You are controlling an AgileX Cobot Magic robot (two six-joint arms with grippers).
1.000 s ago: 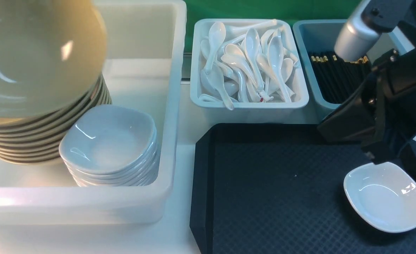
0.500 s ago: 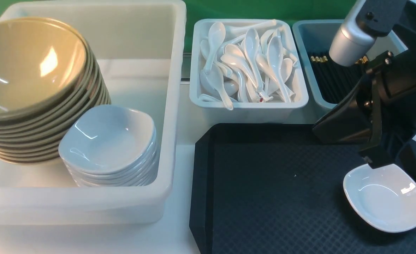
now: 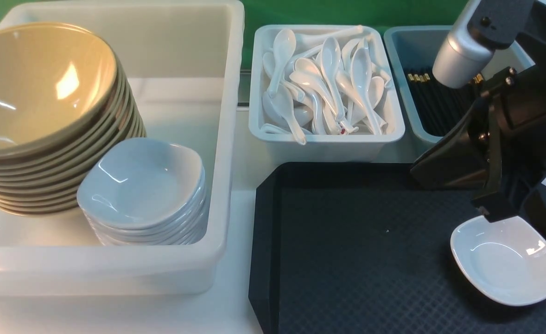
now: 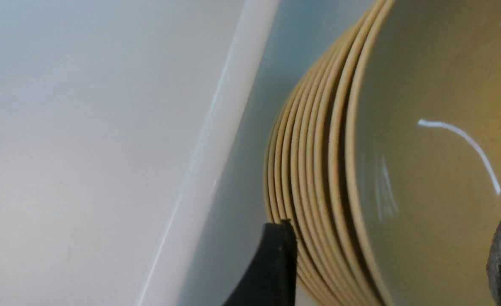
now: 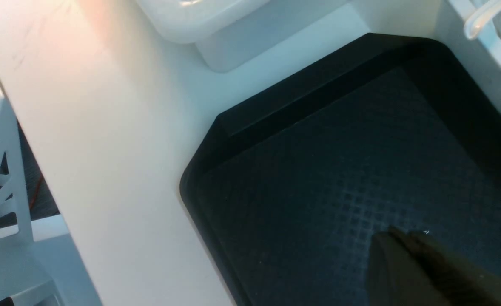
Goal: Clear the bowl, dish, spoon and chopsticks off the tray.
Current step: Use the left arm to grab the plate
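Observation:
The tan bowl (image 3: 36,88) lies on top of the stack of tan bowls in the big white bin (image 3: 226,139). In the left wrist view my left gripper (image 4: 391,255) is open, its fingers on either side of the stack's rims (image 4: 318,170); it holds nothing. The small white dish (image 3: 507,260) sits at the right of the black tray (image 3: 347,260). My right gripper (image 3: 488,213) hangs high above the tray, shut and empty; in the right wrist view it (image 5: 403,238) is over bare tray (image 5: 318,170). No spoon or chopsticks lie on the tray.
A stack of white dishes (image 3: 143,185) stands beside the bowls in the big bin. A white bin of spoons (image 3: 324,79) and a grey-blue bin of black chopsticks (image 3: 433,102) stand behind the tray. The right arm (image 3: 514,116) covers part of the chopstick bin.
The tan bowl came down from high near the camera onto the bowl stack and settled there. The right arm shifted slightly left, staying high above the tray.

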